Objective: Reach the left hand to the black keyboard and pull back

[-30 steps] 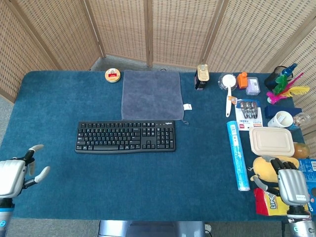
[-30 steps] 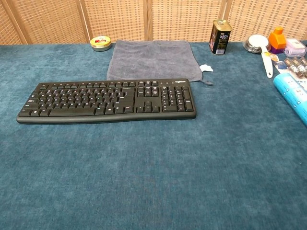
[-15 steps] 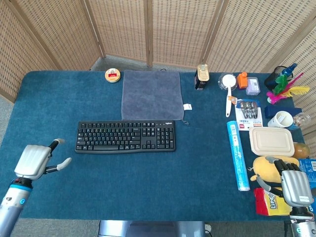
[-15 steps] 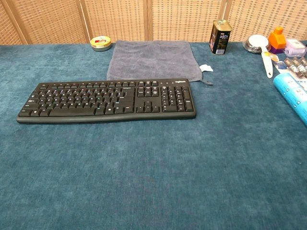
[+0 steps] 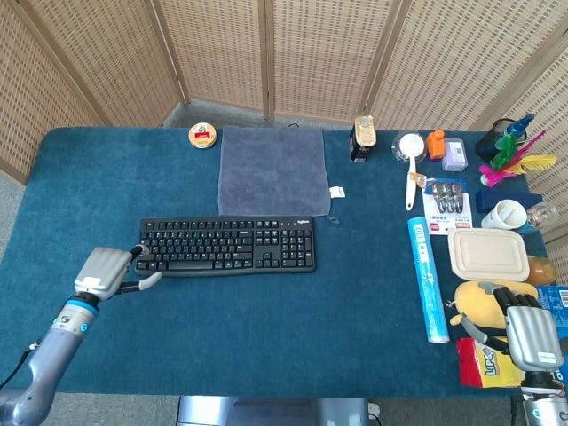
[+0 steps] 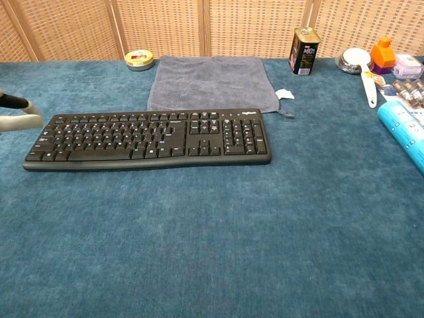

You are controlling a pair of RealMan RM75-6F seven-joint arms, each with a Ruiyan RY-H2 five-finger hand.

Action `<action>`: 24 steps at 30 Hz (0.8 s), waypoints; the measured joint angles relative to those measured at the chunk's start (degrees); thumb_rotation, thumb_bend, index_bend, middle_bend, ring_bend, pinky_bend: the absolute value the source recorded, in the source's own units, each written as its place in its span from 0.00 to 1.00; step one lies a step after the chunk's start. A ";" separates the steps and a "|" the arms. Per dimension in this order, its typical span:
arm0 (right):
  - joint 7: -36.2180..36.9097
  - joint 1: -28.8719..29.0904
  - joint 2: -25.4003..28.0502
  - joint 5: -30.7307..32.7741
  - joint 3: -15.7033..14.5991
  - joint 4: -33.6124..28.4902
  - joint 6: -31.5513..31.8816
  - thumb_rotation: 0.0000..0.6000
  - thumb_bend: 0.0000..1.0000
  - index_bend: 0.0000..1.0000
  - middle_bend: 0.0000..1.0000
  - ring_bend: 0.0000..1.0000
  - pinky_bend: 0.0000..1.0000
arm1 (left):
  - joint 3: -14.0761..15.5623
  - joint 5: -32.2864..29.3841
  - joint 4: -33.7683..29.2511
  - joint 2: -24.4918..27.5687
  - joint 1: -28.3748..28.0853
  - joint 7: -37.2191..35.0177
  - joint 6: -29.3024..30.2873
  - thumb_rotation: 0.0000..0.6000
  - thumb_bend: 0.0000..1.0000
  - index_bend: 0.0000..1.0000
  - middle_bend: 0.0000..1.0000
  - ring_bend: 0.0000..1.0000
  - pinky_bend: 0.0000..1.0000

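The black keyboard (image 5: 226, 246) lies flat on the blue cloth, just in front of a grey towel (image 5: 271, 169); in the chest view the keyboard (image 6: 149, 138) spans the left and middle. My left hand (image 5: 108, 272) hovers at the keyboard's near-left corner, fingers apart and holding nothing, fingertips close to the edge. Only its fingertips (image 6: 18, 112) show at the chest view's left border. Whether they touch the keyboard I cannot tell. My right hand (image 5: 527, 337) stays low at the table's right front, fingers apart, empty.
A round tin (image 5: 202, 135) and a dark can (image 5: 363, 138) stand at the back. The right side is crowded: blue tube (image 5: 426, 280), lidded food box (image 5: 487, 254), white cup (image 5: 503, 215), yellow plush toy (image 5: 479, 301), snack packet (image 5: 483, 364). Wicker screens close off the back.
My left hand has travelled forward and rightward from the table's front-left edge up to the keyboard's left end, entering the chest view. The right hand has stayed put.
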 measured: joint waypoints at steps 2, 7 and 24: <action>-0.19 -0.04 -0.03 0.28 0.02 0.03 -0.18 0.00 0.26 0.27 0.37 0.40 0.34 | -0.12 -1.31 1.27 -1.31 -1.22 0.39 -0.85 0.00 0.14 0.26 1.00 1.00 0.91; -0.55 -0.06 -0.11 0.57 0.11 0.01 -0.38 0.00 0.26 0.27 0.37 0.40 0.34 | -0.18 -4.48 3.79 -3.76 -4.02 1.62 -2.82 0.00 0.14 0.26 1.00 1.00 0.91; -0.84 -0.40 0.32 1.23 0.23 -0.24 -0.53 0.00 0.26 0.27 0.37 0.40 0.34 | 1.13 -8.63 8.41 -7.73 -7.85 0.78 -4.47 0.00 0.14 0.26 1.00 1.00 0.91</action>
